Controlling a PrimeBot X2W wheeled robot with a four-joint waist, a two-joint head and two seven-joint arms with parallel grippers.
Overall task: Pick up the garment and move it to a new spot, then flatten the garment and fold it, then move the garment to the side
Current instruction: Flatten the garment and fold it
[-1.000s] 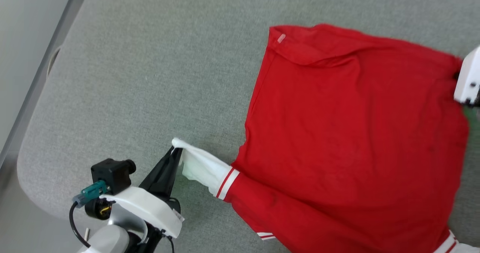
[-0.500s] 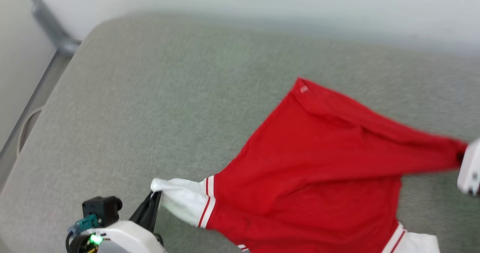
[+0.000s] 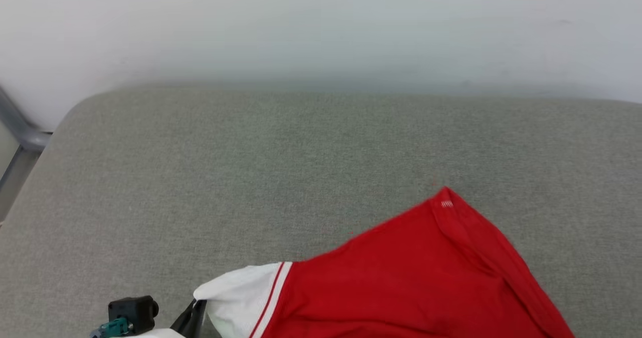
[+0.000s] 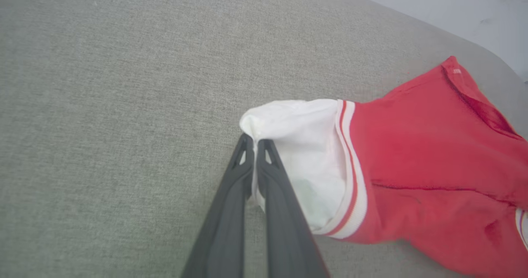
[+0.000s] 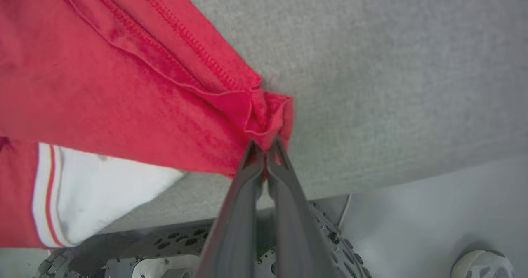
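grey tabletop (image 3: pixel 251 167), woven and felt-like, soft-looking, rounded at the far left corner; pale blank wall (image 3: pixel 321 27) behind. red garment (image 3: pixel 401 278) at the near right of the tabletop, cut off by the bottom edge of the head view. smooth fine knit, stitched double seam along the hem, white short sleeve (image 4: pixel 301 146) joined to the red by red-and-white striped trim (image 4: pixel 350 166). long axis roughly left to right across the robot's front, sleeve end to its left, one red corner peaking away toward the wall. small white tag (image 3: pixel 447 204) just under that peak, marks too small to read. left end effector (image 4: pixel 255 144) pinched narrow on the bunched tip of the white sleeve, dark fingers pressed together. right end effector (image 5: pixel 266 146) likewise clamped on a crumpled red hem corner, cloth pulled into taut folds from it.
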